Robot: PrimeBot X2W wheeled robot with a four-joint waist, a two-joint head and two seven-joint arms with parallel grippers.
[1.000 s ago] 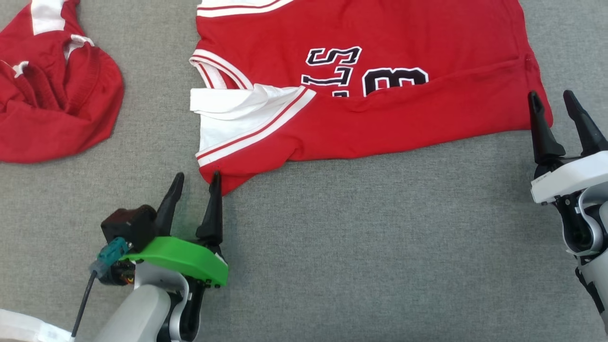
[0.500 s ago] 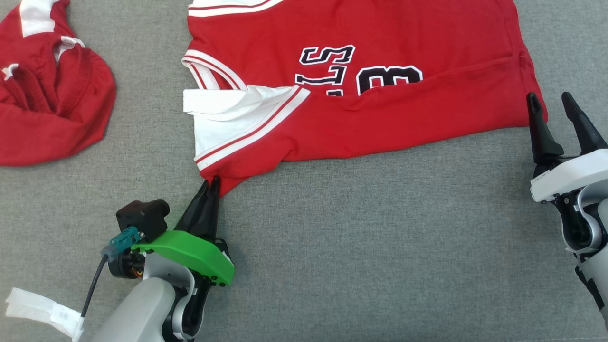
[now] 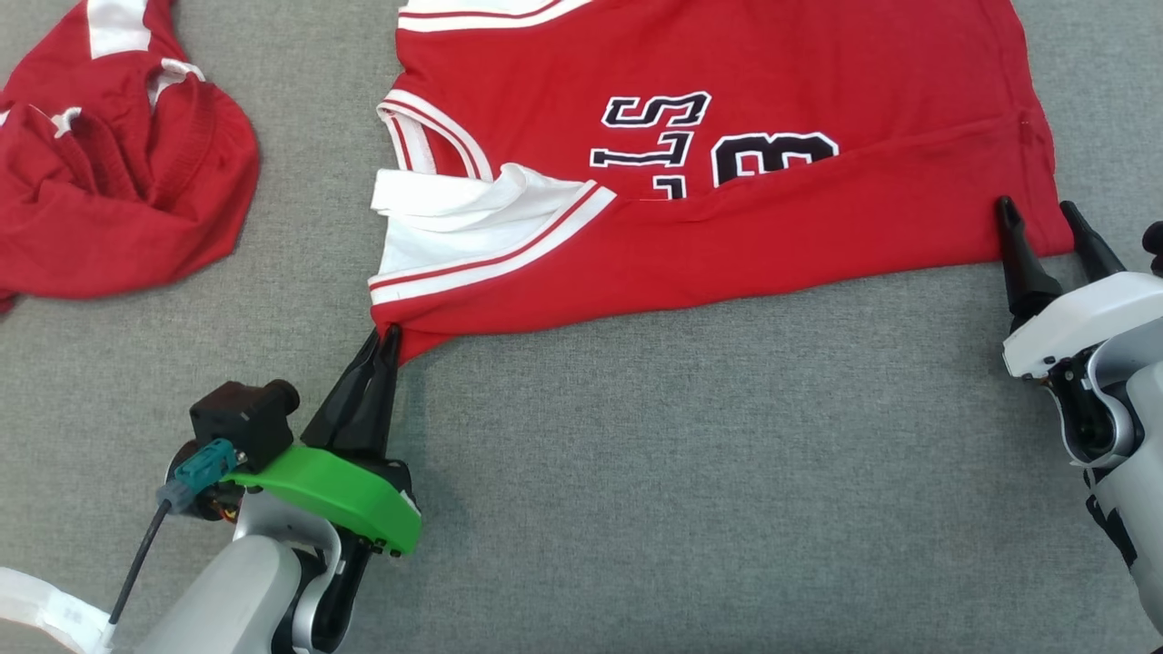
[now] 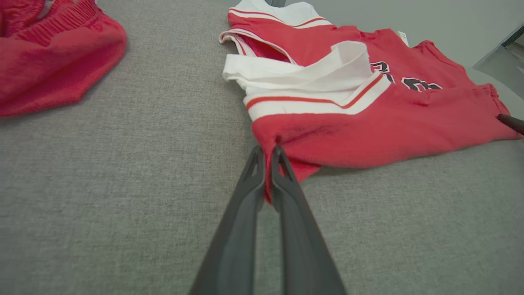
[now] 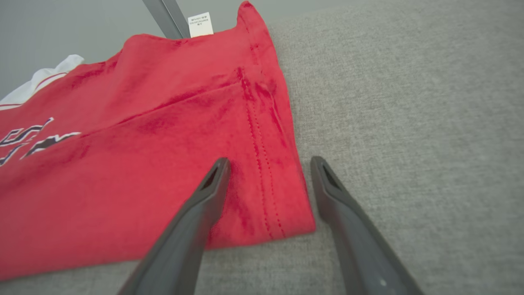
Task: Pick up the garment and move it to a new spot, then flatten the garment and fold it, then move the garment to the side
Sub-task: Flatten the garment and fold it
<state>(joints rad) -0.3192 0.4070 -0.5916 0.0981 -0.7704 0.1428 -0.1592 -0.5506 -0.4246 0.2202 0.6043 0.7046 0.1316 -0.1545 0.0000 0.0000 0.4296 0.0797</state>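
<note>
The garment (image 3: pixel 727 245) is a red jersey with white trim and black lettering, lying spread on the grey cloth surface. My left gripper (image 3: pixel 386 334) is shut on its near left corner, and in the left wrist view a sliver of the garment (image 4: pixel 368 123) is pinched between the closed fingers of the left gripper (image 4: pixel 267 149). My right gripper (image 3: pixel 1036 207) stands open at the near right corner. The right wrist view has the right gripper (image 5: pixel 270 160) straddling the hemmed corner of the garment (image 5: pixel 143 164), one finger over the cloth, the other over the grey surface.
A second red garment (image 3: pixel 118 200) lies crumpled at the far left, also seen as a red heap (image 4: pixel 49 61) in the left wrist view. A white strip (image 3: pixel 36 618) lies beside my left arm. Open grey surface stretches in front of the jersey.
My left gripper has gone from open to shut on the jersey's near left corner. The head camera has shifted slightly. The right gripper stays open at the right corner.
</note>
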